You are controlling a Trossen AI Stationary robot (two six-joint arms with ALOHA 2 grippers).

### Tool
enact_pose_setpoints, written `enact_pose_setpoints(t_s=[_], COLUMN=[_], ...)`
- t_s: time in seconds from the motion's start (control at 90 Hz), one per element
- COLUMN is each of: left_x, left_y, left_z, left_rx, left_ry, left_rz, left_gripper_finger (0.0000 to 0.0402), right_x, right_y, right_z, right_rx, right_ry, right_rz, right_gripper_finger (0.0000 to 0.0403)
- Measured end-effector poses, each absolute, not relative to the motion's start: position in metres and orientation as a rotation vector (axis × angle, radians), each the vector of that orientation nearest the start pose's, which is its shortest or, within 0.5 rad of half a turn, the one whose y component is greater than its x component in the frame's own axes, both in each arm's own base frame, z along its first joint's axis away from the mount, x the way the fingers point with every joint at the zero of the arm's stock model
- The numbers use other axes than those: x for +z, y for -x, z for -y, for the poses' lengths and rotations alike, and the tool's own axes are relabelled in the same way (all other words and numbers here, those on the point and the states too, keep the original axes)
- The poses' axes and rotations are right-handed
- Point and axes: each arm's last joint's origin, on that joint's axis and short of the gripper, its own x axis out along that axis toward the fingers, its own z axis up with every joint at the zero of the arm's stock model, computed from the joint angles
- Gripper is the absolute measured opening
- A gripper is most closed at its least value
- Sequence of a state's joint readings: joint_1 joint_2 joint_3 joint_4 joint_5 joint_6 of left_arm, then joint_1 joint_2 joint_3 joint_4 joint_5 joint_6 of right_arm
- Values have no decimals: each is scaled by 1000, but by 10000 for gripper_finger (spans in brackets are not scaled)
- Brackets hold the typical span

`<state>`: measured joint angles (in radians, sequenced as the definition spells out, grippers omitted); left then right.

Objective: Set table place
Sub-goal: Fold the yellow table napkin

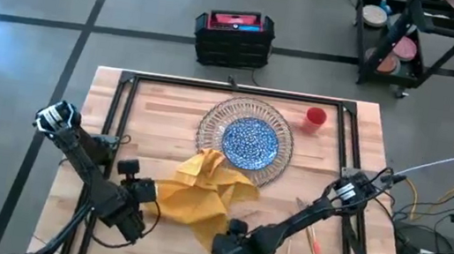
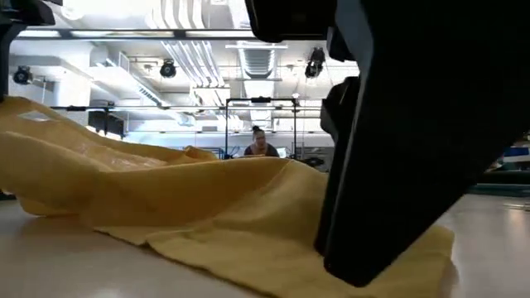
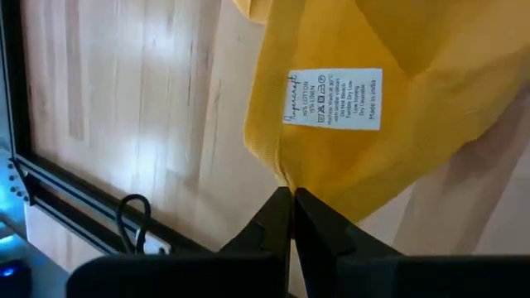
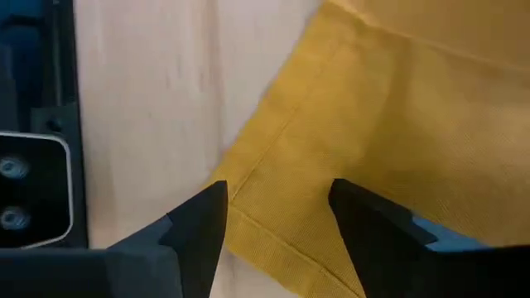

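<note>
A crumpled yellow napkin point(image 1: 195, 194) lies at the table's point(image 1: 158, 108) near middle, its far edge resting against the rim of the clear glass plate point(image 1: 210, 120). A blue-patterned plate point(image 1: 250, 141) sits on that glass plate. A red cup point(image 1: 314, 119) stands at the far right, and orange-handled cutlery point(image 1: 313, 242) lies near the right edge. My left gripper point(image 1: 144, 197) is shut on the napkin's left side. My right gripper point(image 1: 227, 238) is open, with a finger on either side of the napkin's near corner point(image 4: 248, 199). My left gripper pinches the napkin's hemmed edge point(image 3: 281, 178) between its two fingers, close to the white care label point(image 3: 335, 99). The cloth's left part point(image 2: 33, 124) rises off the table there, while the rest lies slack on the wood. My right gripper: I cannot tell whether its fingertips point(image 4: 207, 215) touch the cloth.
A black metal frame point(image 1: 122, 112) runs around the tabletop's working area. Bare wood lies left of the napkin and between the cutlery and the plates. Beyond the table are a black case point(image 1: 233, 37) on the floor, a black cart point(image 1: 417, 38) and a person point(image 2: 261, 142).
</note>
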<state>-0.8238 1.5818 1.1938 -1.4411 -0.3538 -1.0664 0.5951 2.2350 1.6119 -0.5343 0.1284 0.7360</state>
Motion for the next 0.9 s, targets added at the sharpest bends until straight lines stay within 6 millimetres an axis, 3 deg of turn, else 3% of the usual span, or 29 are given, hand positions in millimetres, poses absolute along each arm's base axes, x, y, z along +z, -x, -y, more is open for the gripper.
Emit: enact_pose_setpoints(t_s=[0.289, 0.467, 0.689, 0.811, 0.9], left_x=[238, 238, 238, 241, 254], left_y=[-169, -168, -168, -166, -162], left_z=[183, 183, 184, 184, 185], left_rx=[446, 439, 426, 405, 399], left_ry=[-173, -161, -170, -188, -216], left_rz=[-1400, -1414, -1422, -1423, -1422], left_gripper_finger=[0, 0, 0, 0, 0], right_x=[119, 125, 142, 155, 178], right_y=[-367, -363, -364, -364, -364], right_z=[-256, -256, -261, -262, -266], right_rx=[-168, -271, -314, -354, -386], right_ry=[-260, -356, -382, -334, -295], right_rz=[-1212, -1301, -1343, -1352, -1340], right_gripper_finger=[185, 137, 15, 3, 1])
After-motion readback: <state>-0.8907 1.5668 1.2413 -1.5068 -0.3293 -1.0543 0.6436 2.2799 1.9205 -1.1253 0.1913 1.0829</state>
